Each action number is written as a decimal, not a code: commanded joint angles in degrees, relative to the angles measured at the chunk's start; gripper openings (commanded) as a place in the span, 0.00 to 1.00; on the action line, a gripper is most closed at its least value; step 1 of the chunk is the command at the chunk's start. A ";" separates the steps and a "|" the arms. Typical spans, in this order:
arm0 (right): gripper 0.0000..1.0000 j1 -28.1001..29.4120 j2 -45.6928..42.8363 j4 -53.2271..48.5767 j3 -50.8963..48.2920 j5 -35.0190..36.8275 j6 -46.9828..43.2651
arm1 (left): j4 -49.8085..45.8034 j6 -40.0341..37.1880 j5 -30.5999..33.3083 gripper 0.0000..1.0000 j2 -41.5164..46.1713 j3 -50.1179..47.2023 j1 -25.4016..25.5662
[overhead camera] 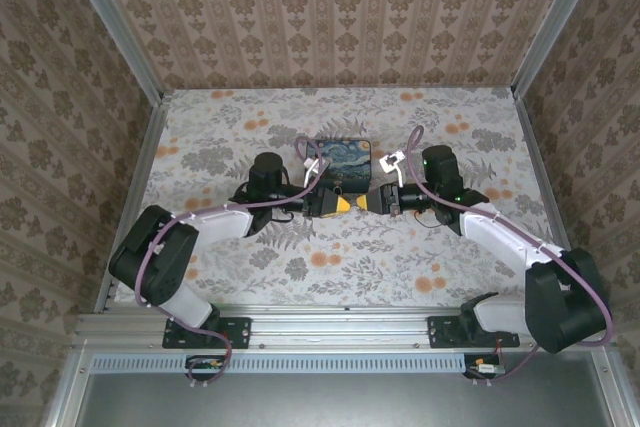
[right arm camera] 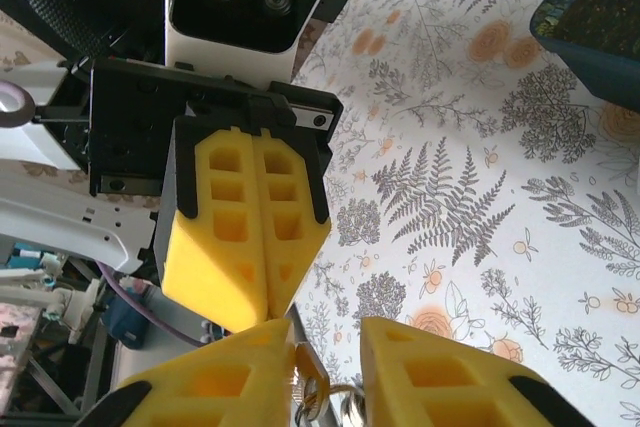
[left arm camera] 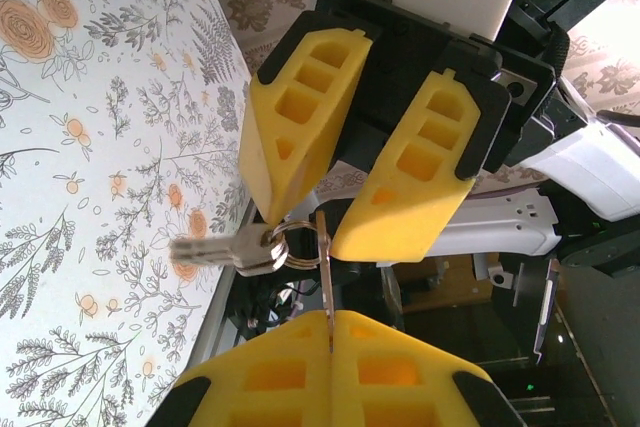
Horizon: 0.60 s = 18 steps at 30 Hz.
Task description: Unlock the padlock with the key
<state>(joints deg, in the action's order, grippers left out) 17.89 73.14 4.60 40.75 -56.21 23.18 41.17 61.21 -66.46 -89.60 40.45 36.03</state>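
My left gripper [overhead camera: 345, 203] [left arm camera: 330, 315] is shut on the key [left arm camera: 326, 277], a thin brown-orange blade seen edge-on and sticking out of its yellow fingertips. A key ring [left arm camera: 290, 245] with silver keys [left arm camera: 215, 249] hangs from the key's far end. My right gripper [overhead camera: 372, 201] [right arm camera: 328, 325] faces the left one tip to tip above the middle of the table. It is open, its fingers on either side of the key [right arm camera: 305, 357], and the blade lies against one pad with a gap to the other. The padlock is out of view.
A blue swirl-painted tin box [overhead camera: 340, 159] [right arm camera: 600, 27] stands just behind the two grippers. The floral tablecloth [overhead camera: 250, 127] covers the table, and papered walls close it in at the back and both sides.
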 commanded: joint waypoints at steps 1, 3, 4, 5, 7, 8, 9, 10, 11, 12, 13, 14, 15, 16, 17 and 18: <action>0.21 -0.13 0.16 2.56 -0.58 -2.48 0.99 | 0.67 -1.77 -1.33 0.00 2.01 0.34 0.27; 0.18 -0.12 0.13 3.29 -0.91 -3.12 1.56 | 0.61 -1.71 -1.22 0.00 1.98 0.18 -0.12; 0.16 -0.08 0.05 3.93 -1.20 -3.50 2.02 | 0.73 -1.63 -1.22 0.00 2.09 -0.02 -0.34; 0.15 -0.13 0.07 4.42 -1.52 -3.63 2.25 | 0.92 -1.54 -1.22 0.00 2.08 -0.16 -0.58; 0.13 -0.13 -0.10 5.96 -2.31 -4.06 3.33 | 1.35 -1.29 -1.22 0.00 2.12 -0.47 -0.92; 0.13 -0.12 -0.23 6.90 -2.82 -4.33 4.03 | 1.69 -1.11 -1.27 0.00 2.12 -0.52 -1.04; 0.13 -0.07 -0.27 8.05 -3.25 -4.62 4.79 | 1.95 -0.92 -1.30 0.00 2.09 -0.54 -1.09; 0.14 -0.10 -0.30 9.46 -3.77 -5.21 5.81 | 2.11 -0.92 -1.35 0.00 2.07 -0.63 -1.20; 0.16 -0.11 -0.41 10.71 -4.20 -5.72 6.70 | 2.37 -0.83 -1.31 0.00 2.04 -0.65 -1.27; 0.16 -0.06 -0.60 11.06 -4.42 -5.71 6.99 | 2.50 -0.76 -1.35 0.00 1.98 -0.65 -1.31; 0.17 -0.01 -0.78 10.86 -4.54 -5.52 7.01 | 2.62 -0.74 -1.40 0.00 1.98 -0.55 -1.39; 0.16 -0.06 -0.97 10.60 -4.63 -5.49 6.89 | 2.65 -0.74 -1.50 0.00 2.00 -0.46 -1.40; 0.16 -0.05 -1.23 10.63 -4.69 -5.59 6.93 | 2.60 -0.74 -1.49 0.00 1.99 -0.37 -1.40; 0.17 0.04 -1.42 10.59 -4.80 -5.51 7.04 | 2.72 -0.66 -1.49 0.00 1.92 -0.37 -1.40; 0.21 -0.07 -1.66 10.36 -4.89 -5.26 7.06 | 2.85 -0.60 -1.48 0.00 1.94 -0.36 -1.40; 0.26 -0.08 -1.77 10.04 -4.89 -4.86 7.10 | 2.95 -0.55 -1.49 0.00 1.91 -0.37 -1.40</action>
<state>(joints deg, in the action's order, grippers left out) 17.89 72.88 13.21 36.51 -59.88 29.41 41.30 61.23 -66.48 -89.38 40.10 35.16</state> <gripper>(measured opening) 0.235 0.064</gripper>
